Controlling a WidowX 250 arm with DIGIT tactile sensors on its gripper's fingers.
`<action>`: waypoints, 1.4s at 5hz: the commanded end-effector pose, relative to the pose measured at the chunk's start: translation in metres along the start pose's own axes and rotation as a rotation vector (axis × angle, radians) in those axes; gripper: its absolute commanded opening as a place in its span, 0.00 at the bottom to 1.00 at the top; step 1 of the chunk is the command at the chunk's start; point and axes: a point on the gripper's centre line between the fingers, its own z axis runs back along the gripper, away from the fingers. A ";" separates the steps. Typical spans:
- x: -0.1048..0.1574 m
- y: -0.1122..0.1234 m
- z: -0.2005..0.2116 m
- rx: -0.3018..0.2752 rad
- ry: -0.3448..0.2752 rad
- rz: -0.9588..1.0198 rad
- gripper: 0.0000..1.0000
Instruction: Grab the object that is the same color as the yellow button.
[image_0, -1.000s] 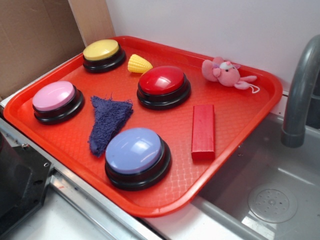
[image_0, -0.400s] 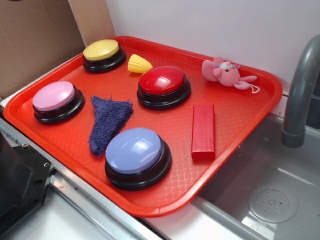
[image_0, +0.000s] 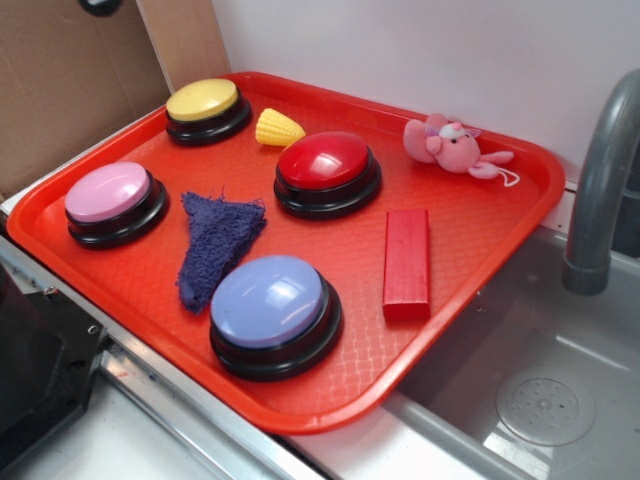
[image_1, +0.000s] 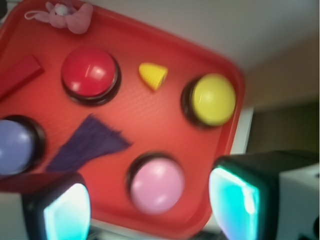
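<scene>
The object, a small yellow ridged cone (image_0: 279, 128), lies on the red tray (image_0: 470, 225) between the yellow button (image_0: 205, 108) and the red button (image_0: 328, 170). In the wrist view the yellow cone (image_1: 152, 76) sits left of the yellow button (image_1: 212, 99), far from the fingers. My gripper (image_1: 150, 207) hangs high above the tray's pink-button end, open, with nothing between its fingers (image_1: 235, 200). In the exterior view only a dark bit of the gripper (image_0: 100, 5) shows at the top edge.
The tray also holds a pink button (image_0: 110, 198), a lilac button (image_0: 270, 308), a purple cloth (image_0: 217, 240), a red block (image_0: 407, 262) and a pink plush toy (image_0: 450, 145). A sink (image_0: 540, 400) with a grey faucet (image_0: 600, 180) lies right; cardboard (image_0: 70, 80) stands left.
A dark part of the gripper has come into the exterior view at the top left edge. Nothing on the tray has moved.
</scene>
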 end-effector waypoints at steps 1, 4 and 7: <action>0.040 -0.009 -0.060 0.102 0.068 -0.413 1.00; 0.064 0.014 -0.145 0.092 0.145 -0.527 1.00; 0.080 0.005 -0.175 0.006 0.165 -0.588 1.00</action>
